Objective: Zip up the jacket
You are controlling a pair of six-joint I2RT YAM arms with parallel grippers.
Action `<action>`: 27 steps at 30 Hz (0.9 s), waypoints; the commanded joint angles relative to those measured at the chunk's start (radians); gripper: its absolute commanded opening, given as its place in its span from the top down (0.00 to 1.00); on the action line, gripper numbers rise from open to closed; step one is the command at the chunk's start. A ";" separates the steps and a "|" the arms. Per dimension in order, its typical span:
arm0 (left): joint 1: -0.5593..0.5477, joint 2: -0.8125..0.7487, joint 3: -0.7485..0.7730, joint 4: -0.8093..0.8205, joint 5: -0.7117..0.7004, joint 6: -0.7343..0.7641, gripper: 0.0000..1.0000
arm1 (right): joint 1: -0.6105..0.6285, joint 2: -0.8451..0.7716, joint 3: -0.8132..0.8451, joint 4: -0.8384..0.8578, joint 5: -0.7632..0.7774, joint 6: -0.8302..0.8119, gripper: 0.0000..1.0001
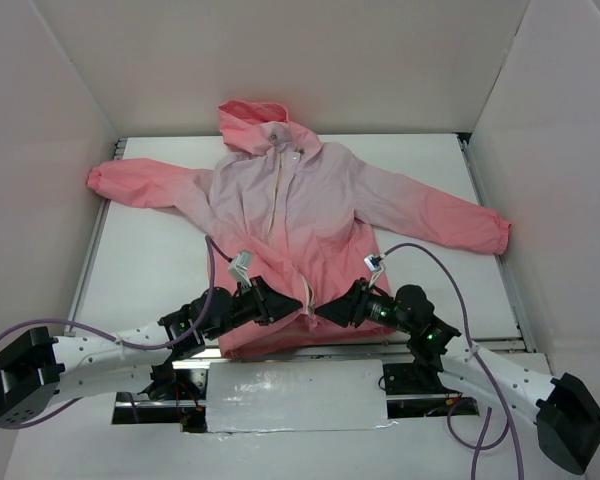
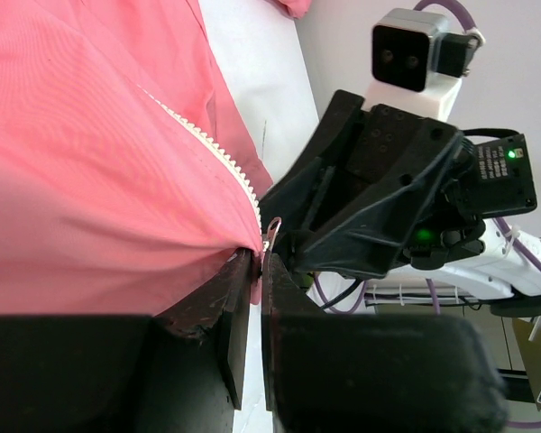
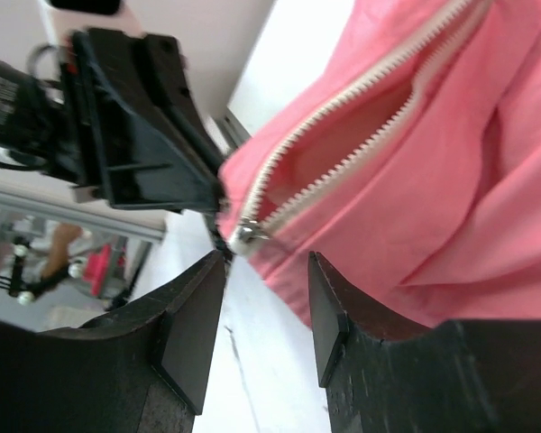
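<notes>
The jacket (image 1: pixel 310 200) lies flat on the white table, hood far, hem toward the arms, coral-pink fading to pale pink. Its cream zipper (image 1: pixel 280 190) runs down the middle and is open near the hem. My left gripper (image 1: pixel 280 303) is at the hem left of the zipper. In the left wrist view it (image 2: pixel 255 262) is shut on the jacket's hem edge beside the zipper teeth (image 2: pixel 207 135). My right gripper (image 1: pixel 330 310) is at the hem right of the zipper. In the right wrist view it (image 3: pixel 266 271) is open and empty, the metal slider (image 3: pixel 246 233) just ahead of the fingertips.
White walls enclose the table on three sides. A foil-covered plate (image 1: pixel 295 395) sits between the arm bases at the near edge. Purple cables (image 1: pixel 435 262) loop over the hem area. The two grippers face each other closely; the left one shows in the right wrist view (image 3: pixel 144 126).
</notes>
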 commanded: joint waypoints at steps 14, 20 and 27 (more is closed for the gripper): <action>-0.001 0.003 0.009 0.066 0.013 -0.008 1.00 | -0.012 0.118 0.042 0.209 -0.062 -0.080 0.51; -0.001 0.009 0.018 0.058 0.016 -0.005 1.00 | -0.016 0.120 0.056 0.221 -0.062 -0.087 0.51; -0.001 0.001 0.019 0.044 0.010 -0.003 1.00 | -0.021 0.069 0.076 0.163 -0.035 -0.109 0.51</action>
